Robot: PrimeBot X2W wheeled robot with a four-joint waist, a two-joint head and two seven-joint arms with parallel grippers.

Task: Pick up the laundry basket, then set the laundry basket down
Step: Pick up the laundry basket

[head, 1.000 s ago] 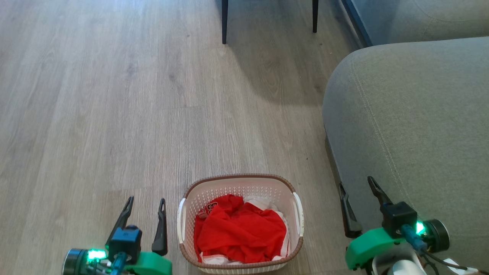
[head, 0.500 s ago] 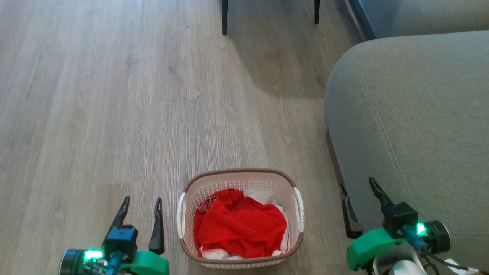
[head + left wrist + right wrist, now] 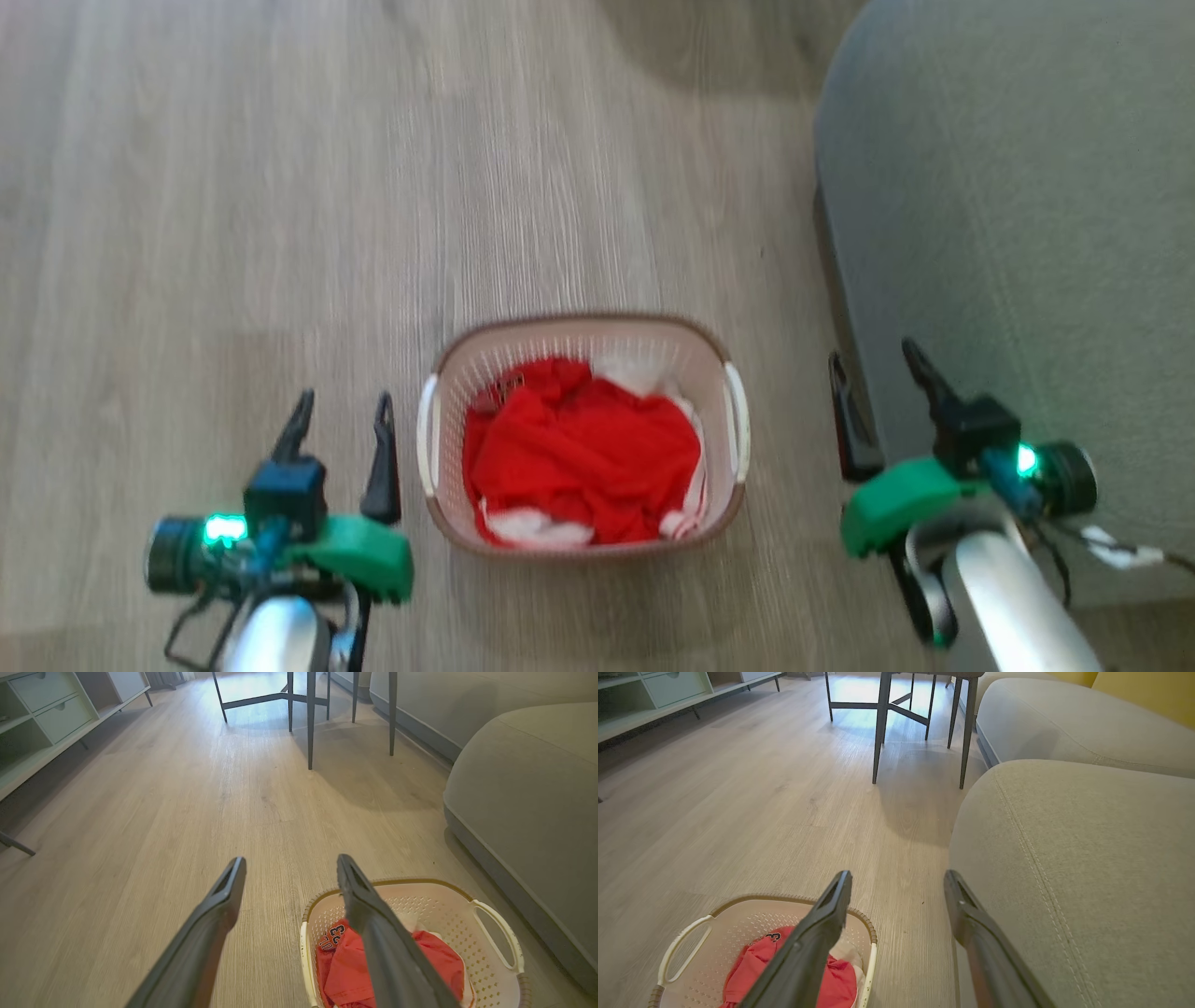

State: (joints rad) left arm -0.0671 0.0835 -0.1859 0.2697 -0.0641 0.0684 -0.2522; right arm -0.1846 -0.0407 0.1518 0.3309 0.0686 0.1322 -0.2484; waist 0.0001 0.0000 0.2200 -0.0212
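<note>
Head view shows a wide wooden floor point(image 3: 233, 187), and on the robot's right a big grey sofa point(image 3: 1008, 187). The laundry basket point(image 3: 579, 322) stands on the floor in the middle, between the two arms, with red clothes point(image 3: 579, 457) inside. The picture is a little blurred.

Its long axis seems to run from side to side, so each white handle looks toward one hand. The left hand point(image 3: 344, 401) is on the basket's left and the right hand point(image 3: 870, 355) on its right, both with the fingers apart and holding nothing. Neither one touches the basket.

The left hand is the nearer one: its inner finger is just beside the left handle point(image 3: 428, 434). A strip of bare floor lies between the right hand and the right handle point(image 3: 738, 420), and this hand is close to the sofa edge.

I judge that both hands must move inward, and the right one has more way to go.
</note>
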